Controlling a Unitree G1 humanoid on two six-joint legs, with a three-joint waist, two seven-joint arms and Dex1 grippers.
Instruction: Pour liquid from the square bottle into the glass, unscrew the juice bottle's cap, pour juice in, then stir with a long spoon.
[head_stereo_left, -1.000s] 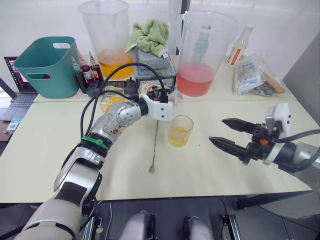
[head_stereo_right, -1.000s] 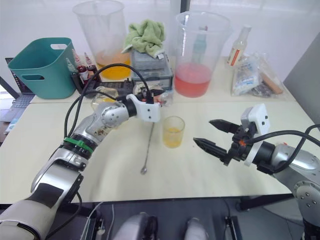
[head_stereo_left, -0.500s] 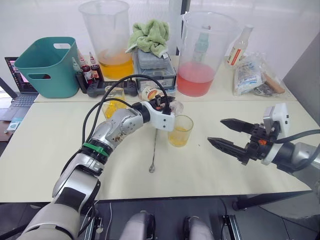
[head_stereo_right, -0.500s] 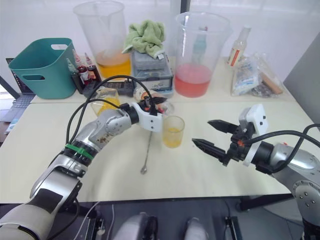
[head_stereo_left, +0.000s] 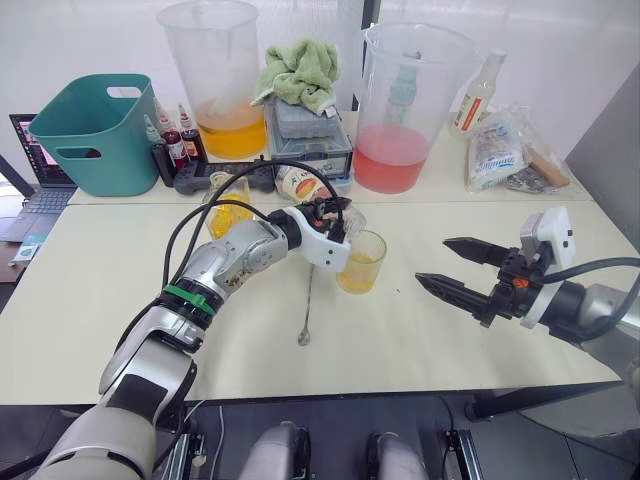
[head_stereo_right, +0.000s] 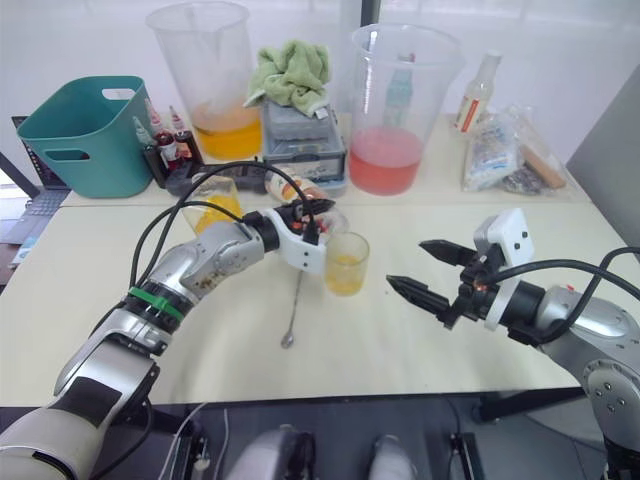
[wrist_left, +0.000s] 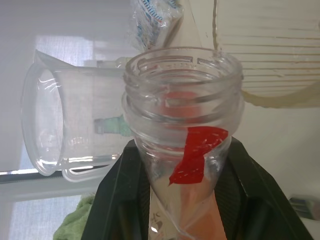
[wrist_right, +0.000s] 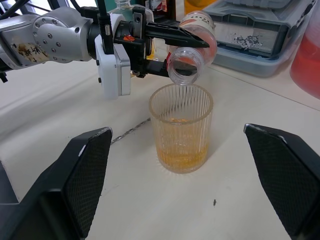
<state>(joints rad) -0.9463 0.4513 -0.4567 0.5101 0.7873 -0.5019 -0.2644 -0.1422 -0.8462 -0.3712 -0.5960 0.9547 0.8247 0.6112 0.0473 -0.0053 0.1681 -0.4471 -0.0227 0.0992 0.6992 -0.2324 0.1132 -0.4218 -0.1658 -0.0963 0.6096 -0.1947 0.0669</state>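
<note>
Moved since a second ago: my left gripper has tilted and shifted the juice bottle slightly at the glass, and it now lies tipped on its side, open mouth just over the rim's far edge. Neck is uncapped; left wrist view shows the bare threaded mouth and red label between my black fingers, clamped on the bottle. No stream visible that I can tell. Glass stands upright on the pale table, yellow liquid low in it. Long spoon lies flat on the table just left of the glass, bowl end toward me. Square bottle sits behind my left arm, partly hidden by cable. Right gripper hovers to the right of the glass, apart from it, fingers spread wide and empty, hardly shifted. At the back: teal basket, two big jugs, one orange, one pink, green cloth on the grey box.
</note>
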